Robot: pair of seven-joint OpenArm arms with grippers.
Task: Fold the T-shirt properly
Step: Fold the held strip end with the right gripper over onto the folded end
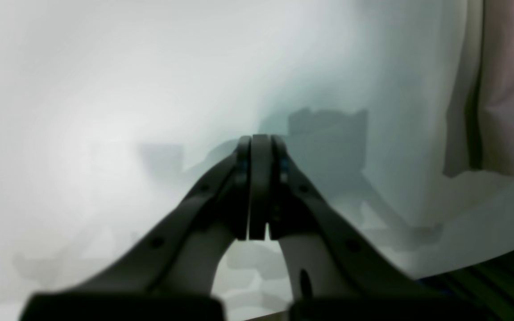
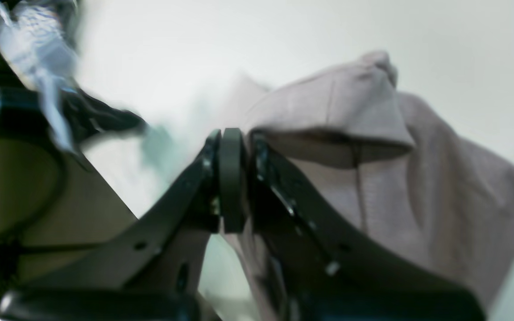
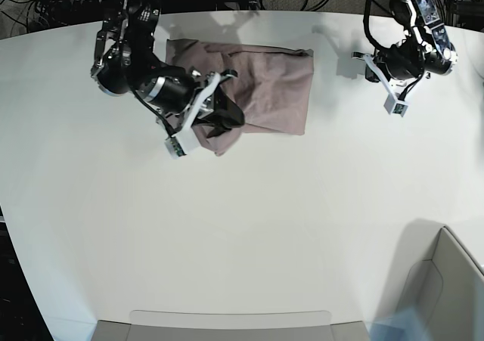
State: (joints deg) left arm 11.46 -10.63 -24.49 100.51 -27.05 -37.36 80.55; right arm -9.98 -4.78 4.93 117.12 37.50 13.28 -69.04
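Toward the far left of the white counter (image 3: 302, 227), as the base view shows it, lies the soft, wrinkled, dusty mauve-pink cotton T-shirt (image 3: 268, 91), bunched into a rough rectangle with one lumpy corner hanging nearer me. My right pincer (image 2: 232, 178) hovers right at that corner. Its jaws look pressed together, and pink cloth sits beside and beneath them, with some fabric pinched between them. My left pincer (image 1: 260, 185) is well apart from the garment, over bare counter, its jaws closed flat against each other with nothing in them; only an edge of the pink cloth shows at the far right of its view.

I judge the shirt to be light, limp and fairly grippy rather than slippery: it will drape and sag from any single point, drag its loose layers along the counter, and hold creases wherever it is bunched. It is not fragile, so a firm pinch is safe. The cloth stands up near my right pincer because the jaws already grip it and hold it raised above the counter. For a clean fold I would want both pincers on matching corners along one edge, spreading the cloth flat first.
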